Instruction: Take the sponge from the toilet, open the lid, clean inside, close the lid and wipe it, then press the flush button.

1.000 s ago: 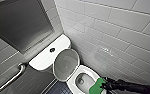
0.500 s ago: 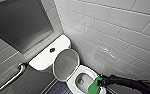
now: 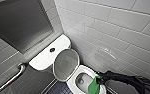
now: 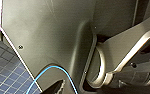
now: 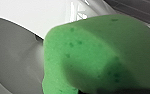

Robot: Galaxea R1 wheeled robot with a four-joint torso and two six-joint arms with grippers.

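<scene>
Sponge (image 3: 93, 86), bright green, sits at lower right of the frame over the toilet bowl (image 3: 84, 69) rim, gripped by the right hand (image 3: 98, 80). It looks soft, light, squashy; best pinched across its middle.

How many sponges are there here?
1: a green sponge, held by the right gripper over the open toilet's rim. More could be hidden.

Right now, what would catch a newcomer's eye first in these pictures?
The bright green soft sponge, held by the right gripper over the white toilet bowl, stands out most. Behind it the white oval plastic lid stands raised before the white tank with its small round dark flush button.
</scene>
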